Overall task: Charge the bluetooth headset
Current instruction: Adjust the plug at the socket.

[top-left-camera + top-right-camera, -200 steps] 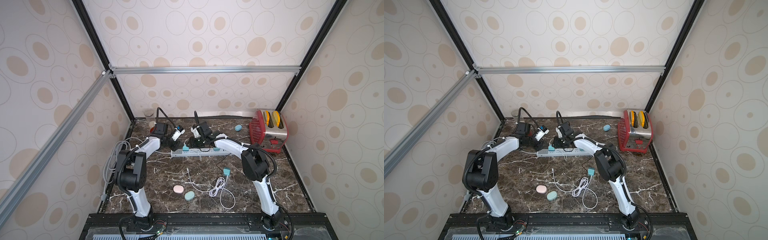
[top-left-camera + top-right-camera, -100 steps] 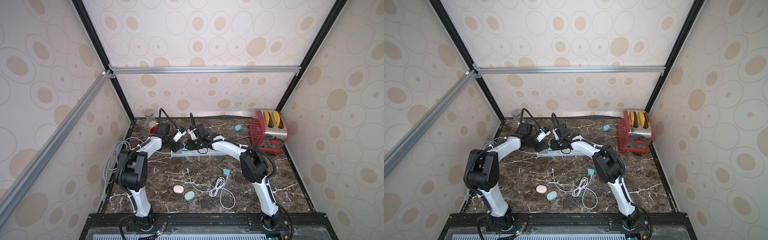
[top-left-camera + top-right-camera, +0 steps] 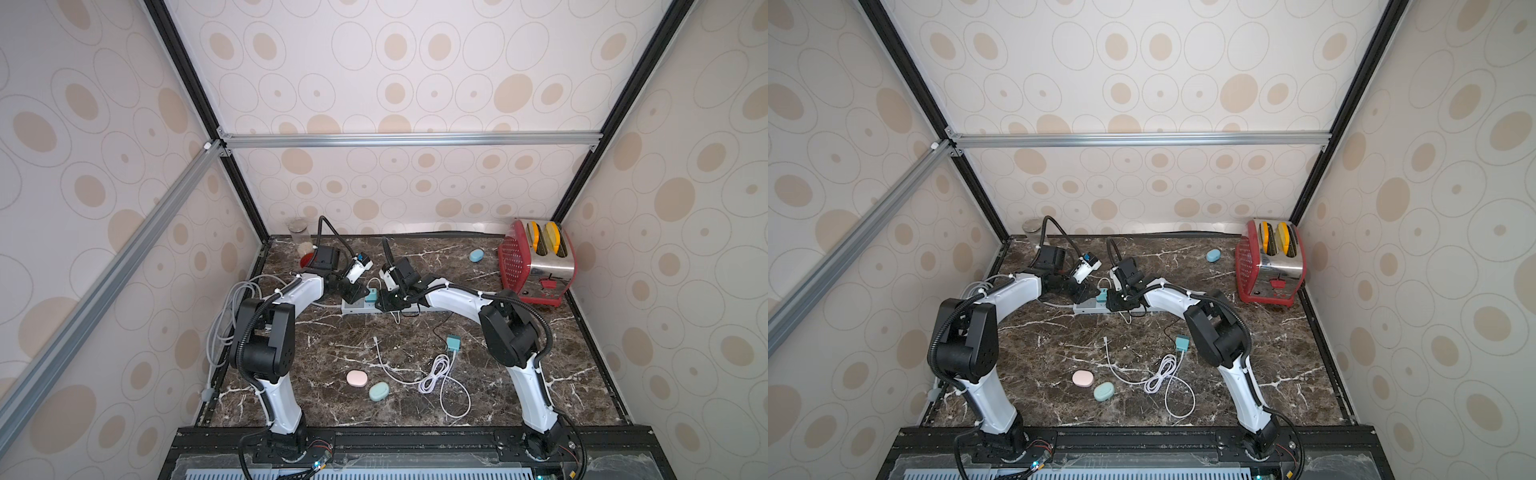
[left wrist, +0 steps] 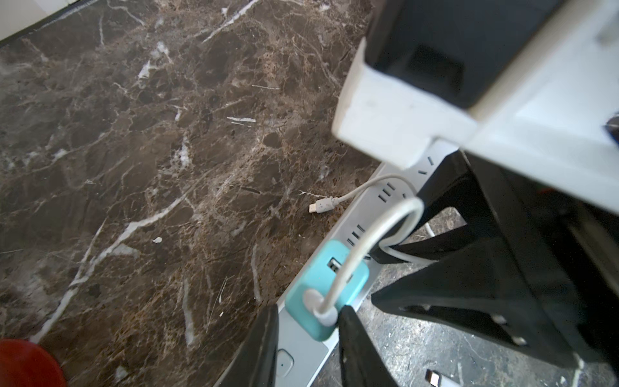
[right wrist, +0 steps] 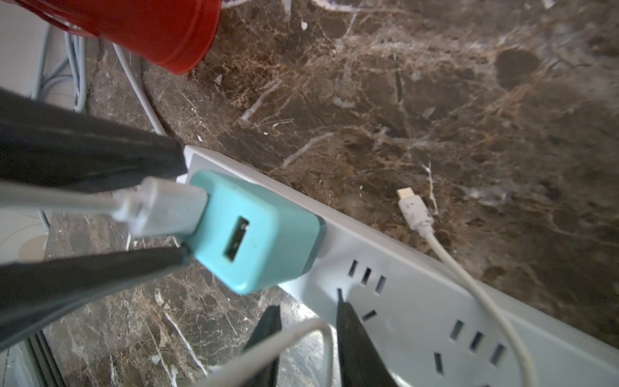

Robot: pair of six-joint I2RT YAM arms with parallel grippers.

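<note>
While both arms are reaching toward 12 o'clock, a pink headset case point(image 3: 357, 378) and a mint headset case point(image 3: 379, 391) are lying just beside each other nearest the bases, at about 7 o'clock on the worktop point(image 3: 573, 365). A long white cable point(image 3: 436, 372) is lying coiled at 5 o'clock, and a loose teal adapter point(image 3: 454, 343) is sitting just past it, toward 4 o'clock. Farther back, at 11 o'clock, a white power strip point(image 5: 418, 301) is lying across the worktop with a teal charger point(image 5: 274, 234) plugged into it near its 9 o'clock end. The left jaws are standing either side of the white USB plug point(image 5: 167, 207) sitting in the charger, one jaw touching it; whether they are squeezing it I cannot tell. The right jaws are hanging open at the strip, and the short white cable point(image 4: 368, 231) is looping loosely through the gap between them. Its small connector point(image 4: 316, 207) is lying free on the worktop just beside the strip's far edge, well apart from all three cases. Beyond, a blue headset case point(image 3: 476, 255) is resting at 1 o'clock, a red toaster point(image 3: 536, 270) is standing at 2 o'clock, and a red cup point(image 3: 306, 262) and a glass jar point(image 3: 299, 232) are standing at 10 o'clock.
</note>
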